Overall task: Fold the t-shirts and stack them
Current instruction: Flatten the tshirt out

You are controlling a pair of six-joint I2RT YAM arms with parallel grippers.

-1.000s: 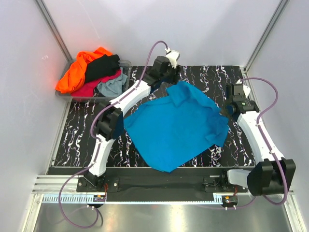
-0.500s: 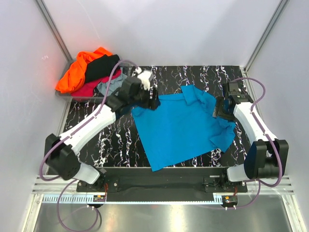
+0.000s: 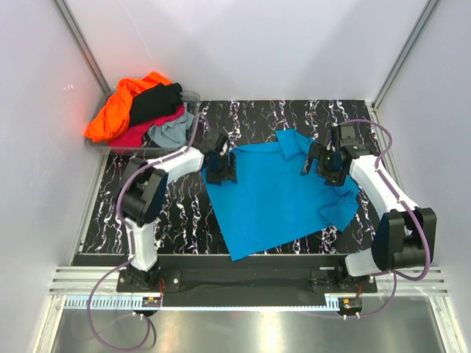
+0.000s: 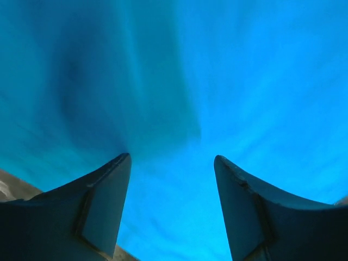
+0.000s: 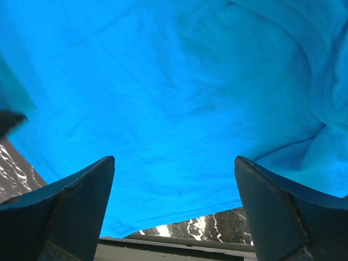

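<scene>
While turquoise-blue cloth t-shirt (image 3: 272,198) lay spread, L gripper (image 3: 220,172) stood wide at its far-left edge. R gripper (image 3: 316,163), far-right, gaped wide too.

The turquoise-blue t-shirt (image 3: 276,191) lies unfolded and mostly flat, to the right of the clear bin (image 3: 193,95), its right side bunched into creases. The orange t-shirt (image 3: 114,110), black t-shirt (image 3: 154,101), crimson-pink t-shirt (image 3: 136,136) and grey t-shirt (image 3: 171,132) sit crumpled together in that bin.
</scene>
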